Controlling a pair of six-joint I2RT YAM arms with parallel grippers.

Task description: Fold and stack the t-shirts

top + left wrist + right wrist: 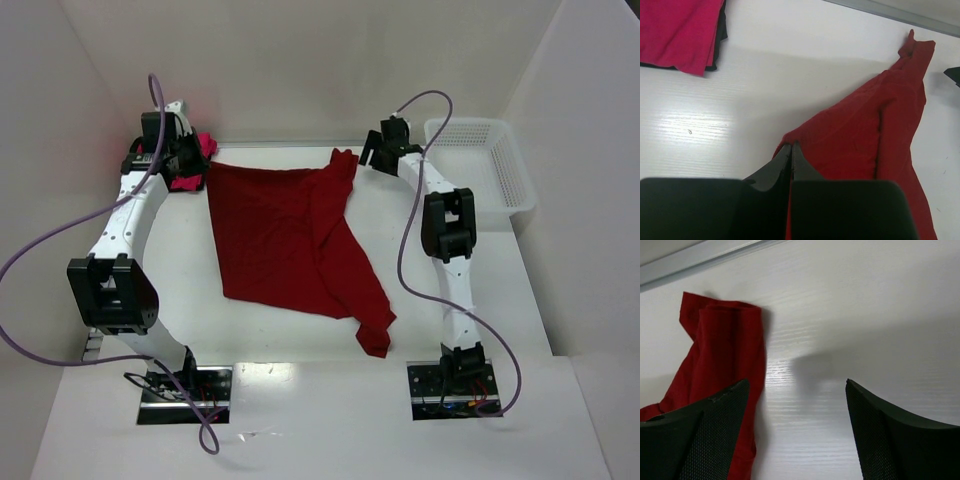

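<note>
1. The red shirt [290, 235] lay spread and rumpled across the middle of the surface [510, 290]. One point trailed toward the near edge between the arm bases, and another reached up to the far edge.
2. A long crease ran down it from the far point toward the near one.
3. The left end effector [791, 149] was closed tight on the red shirt's far-left corner, with the cloth pinched between its fingertips.
4. The right end effector [796, 386] hung at the red shirt's far point with its fingers wide apart, gripping nothing. One finger [715, 430] stood over the cloth's edge and the other over bare surface.
5. The pink shirt [675, 30] lay folded in the far-left corner, apart from the red shirt and just beyond the left end effector. A dark edge showed beneath it, and what that was could not be told.
6. A white mesh basket [515, 190] stood at the far right, well apart from both shirts, beside the right arm.
</note>
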